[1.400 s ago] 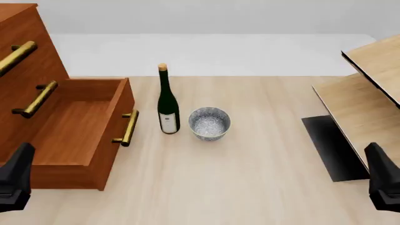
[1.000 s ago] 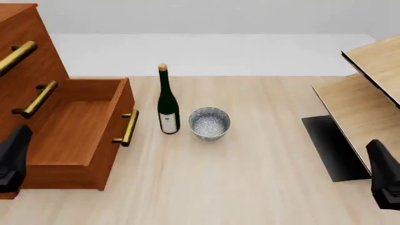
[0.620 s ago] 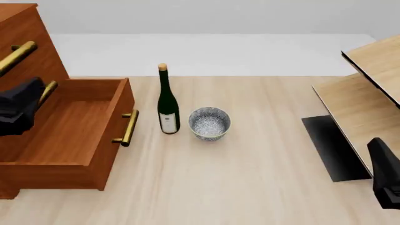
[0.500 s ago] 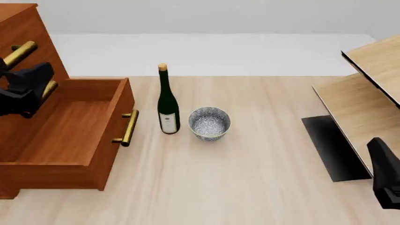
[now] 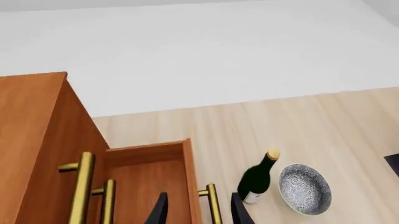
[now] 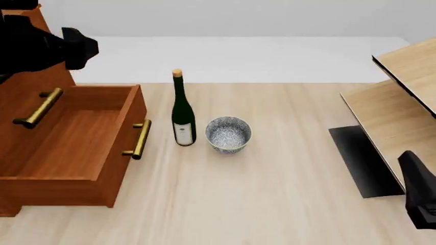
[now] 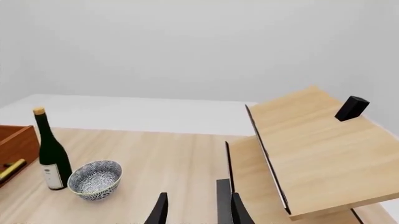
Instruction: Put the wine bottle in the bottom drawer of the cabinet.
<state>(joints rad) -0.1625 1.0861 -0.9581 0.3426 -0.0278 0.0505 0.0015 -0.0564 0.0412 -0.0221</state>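
Over the last second or so our left gripper (image 6: 76,47) has climbed from the near left corner of the table, up past the cabinet (image 6: 24,76), and now sits high above the back of the open bottom drawer (image 6: 75,138). We read that as a lift to clear the drawer and swing over toward the bottle (image 6: 182,109), so the reach has begun but no grasp has. Our right gripper (image 6: 419,196) has hardly moved and waits low at the near right edge, beside the pale shelf (image 6: 395,107).

The bottle stands upright on the table, untouched, just beside the drawer's front and its brass handle (image 6: 140,139), with the bowl (image 6: 228,134) just on its other side. From the left gripper it lies to the right, lower and nearer to us, well apart. In the left wrist view the fingertips (image 5: 159,212) stand spread with a clear gap, nothing between them, and the bottle (image 5: 257,179) shows just off to one side of them. The right wrist view likewise shows its fingertips (image 7: 159,210) parted and empty, the bottle (image 7: 50,149) far ahead to its left.

The drawer is already pulled out, so picking up the bottle is what remains.
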